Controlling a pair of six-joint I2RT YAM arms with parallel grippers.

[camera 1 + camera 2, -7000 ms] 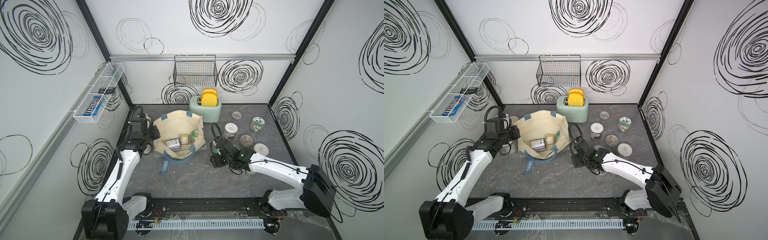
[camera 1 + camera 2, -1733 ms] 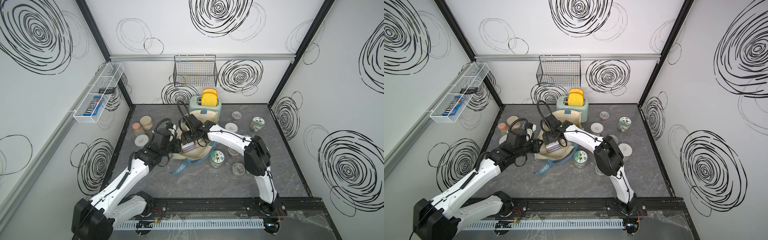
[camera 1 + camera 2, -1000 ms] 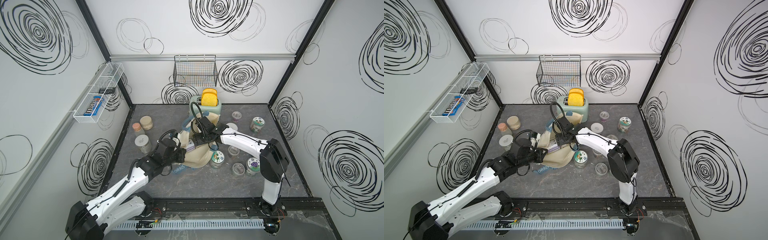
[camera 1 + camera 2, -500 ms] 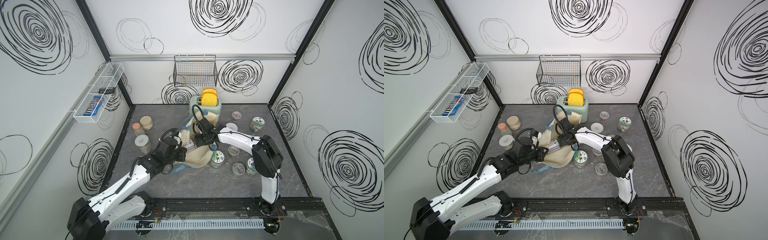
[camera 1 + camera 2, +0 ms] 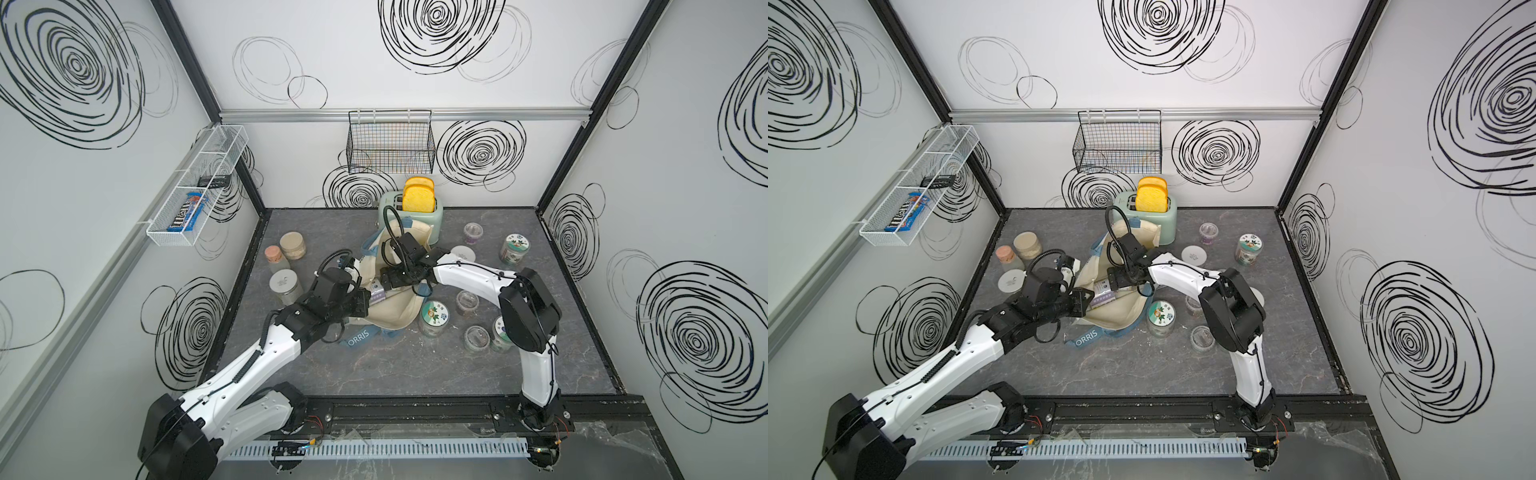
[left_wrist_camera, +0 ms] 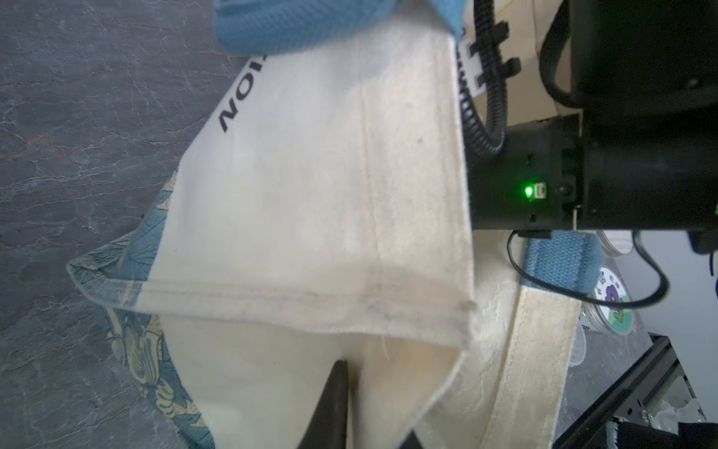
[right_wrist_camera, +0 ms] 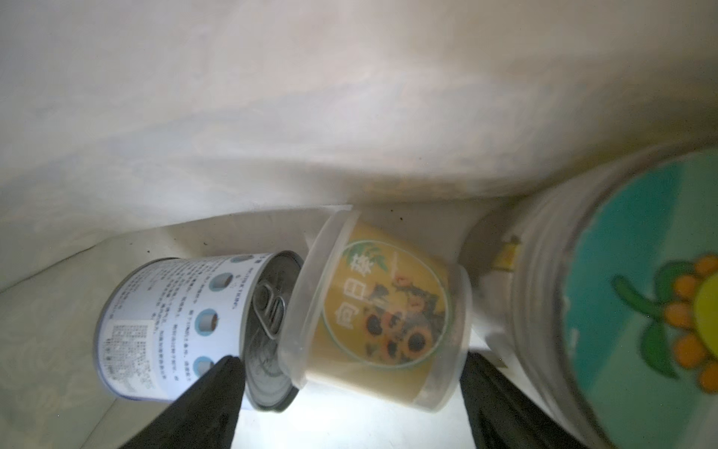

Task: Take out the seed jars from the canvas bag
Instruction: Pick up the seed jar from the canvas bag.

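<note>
The cream canvas tote bag with blue strap handles (image 5: pixel 399 309) lies slumped on its side in the middle of the dark grey stone-look counter (image 5: pixel 374 374), just in front of the mint-green toaster (image 5: pixel 436 226). The left fingers (image 6: pixel 334 404) are pressed together on a fold of the bag's cream cloth near its mouth. The right fingers (image 7: pixel 209 400) reach inside the bag and stand wide apart, one on each side of a clear plastic tub with a yellow sunflower label (image 7: pixel 384 322). A metal pull-tab can with a white printed label (image 7: pixel 171 322) lies against that tub, and a wider jar with a teal flower-print lid (image 7: pixel 641 295) sits beside them. Outside the bag, a clear jar with a flower-print lid (image 5: pixel 434 318) stands just beside it, with other small clear tubs (image 5: pixel 477 337) near.
</note>
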